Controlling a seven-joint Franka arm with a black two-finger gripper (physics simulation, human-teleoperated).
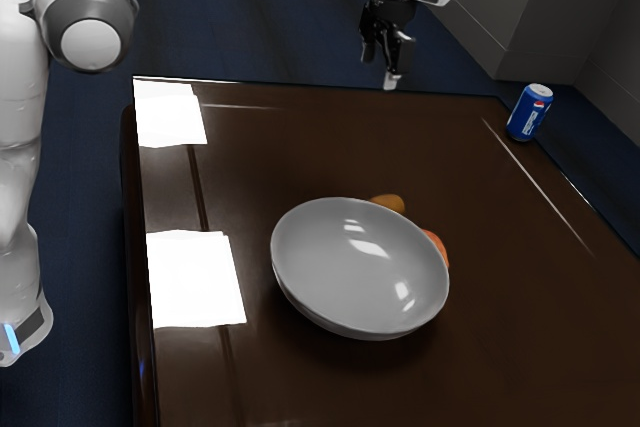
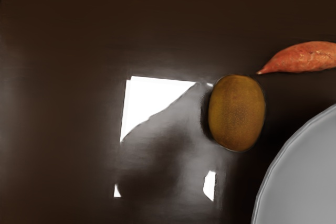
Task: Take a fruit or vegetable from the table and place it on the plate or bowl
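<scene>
A wide grey bowl (image 1: 360, 267) sits in the middle of the dark brown table (image 1: 300, 147). Just behind its far rim lies a brown kiwi (image 1: 389, 202), partly hidden by the bowl. An orange sweet potato (image 1: 437, 245) peeks out at the bowl's rim toward the exterior view's right. My black gripper (image 1: 385, 65) hangs open and empty high above the table's far edge, well away from the fruit. In the wrist view the kiwi (image 2: 236, 112) lies beside the bowl's rim (image 2: 299, 171), with the sweet potato (image 2: 302, 59) just beyond it.
A blue soda can (image 1: 529, 112) stands at the table's far corner on the exterior view's right. Bright window reflections (image 1: 195, 277) lie on the table near the exterior view's left. Grey cabinets (image 1: 560, 7) rise behind the can.
</scene>
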